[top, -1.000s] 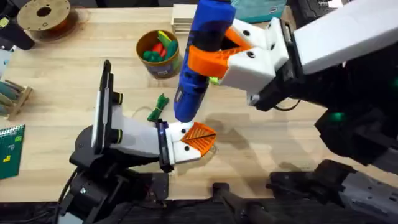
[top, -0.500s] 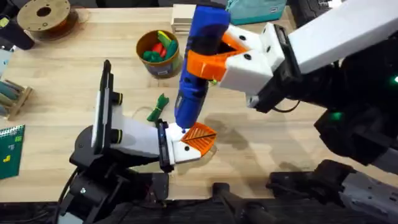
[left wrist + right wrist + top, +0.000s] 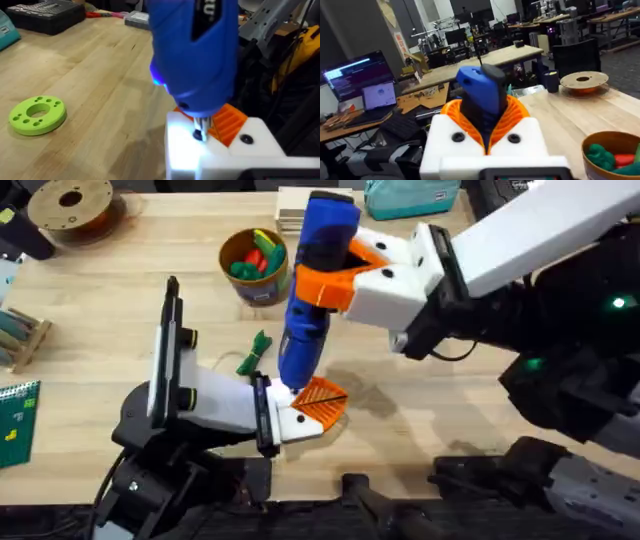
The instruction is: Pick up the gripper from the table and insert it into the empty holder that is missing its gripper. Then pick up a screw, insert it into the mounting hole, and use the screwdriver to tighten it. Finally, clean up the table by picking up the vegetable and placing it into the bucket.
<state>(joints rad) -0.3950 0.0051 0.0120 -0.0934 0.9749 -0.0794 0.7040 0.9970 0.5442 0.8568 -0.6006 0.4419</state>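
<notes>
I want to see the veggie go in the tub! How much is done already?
The orange gripper already sits in the white holder. Now the right gripper presses the blue screwdriver onto it. The leafy vegetable lies on the table, not yet in the bucket.

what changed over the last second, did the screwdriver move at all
Barely. The right gripper, shut on the screwdriver, drifted slightly left, tilting the tool's top the same way; its tip stayed on the white holder. The left arm, the vegetable and the bucket kept their places.
</notes>
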